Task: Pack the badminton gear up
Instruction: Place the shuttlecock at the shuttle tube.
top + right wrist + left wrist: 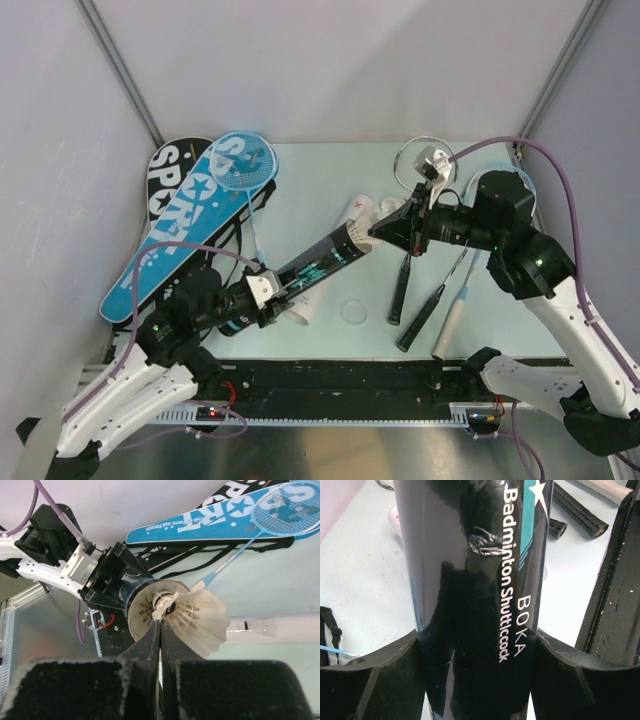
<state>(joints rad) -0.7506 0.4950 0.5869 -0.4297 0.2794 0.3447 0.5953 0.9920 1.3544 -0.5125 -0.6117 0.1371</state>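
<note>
Shuttlecock [197, 615] at the black tube's [318, 262] mouth
Left gripper [262, 290] clamps the tube's lower end, tube tilted; right gripper [378, 232], reaching in level, pinches the shuttlecock against the tube's rim, half outside.

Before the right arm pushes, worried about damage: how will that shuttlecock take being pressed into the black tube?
Probably fragile: the shuttlecock has thin white feathers. Likely very light, since the right gripper holds it by a narrow pinch. Its flared skirt may catch the rim of the black tube.
</note>
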